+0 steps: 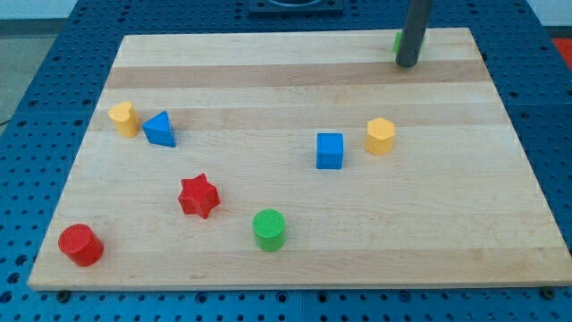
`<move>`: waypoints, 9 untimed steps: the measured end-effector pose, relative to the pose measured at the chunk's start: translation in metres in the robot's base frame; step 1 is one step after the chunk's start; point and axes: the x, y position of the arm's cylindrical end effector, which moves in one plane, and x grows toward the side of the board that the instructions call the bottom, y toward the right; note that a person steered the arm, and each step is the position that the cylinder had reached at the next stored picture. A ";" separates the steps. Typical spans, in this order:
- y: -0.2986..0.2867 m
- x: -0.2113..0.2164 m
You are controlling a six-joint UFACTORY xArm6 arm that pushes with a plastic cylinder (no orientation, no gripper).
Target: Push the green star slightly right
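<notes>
My tip stands at the upper right of the frame, near the top edge of the wooden board. It is a bare rod that holds nothing. Just behind it, on its left side, a sliver of green block shows; the rod hides most of it, so its shape cannot be made out, though it is probably the green star the task names. The tip seems touching or just beside it.

The step in hand looks like the approach or start of contact. A rightward push calls for the tip to sit on the block's left, so it may need to come round first.

No containers are in view. Elsewhere lie a green cylinder, red star, red cylinder, blue cube, blue triangular block and two yellow blocks.
</notes>
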 end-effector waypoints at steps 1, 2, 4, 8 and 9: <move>0.000 0.000; -0.036 0.001; -0.109 0.004; -0.022 -0.053; 0.005 -0.031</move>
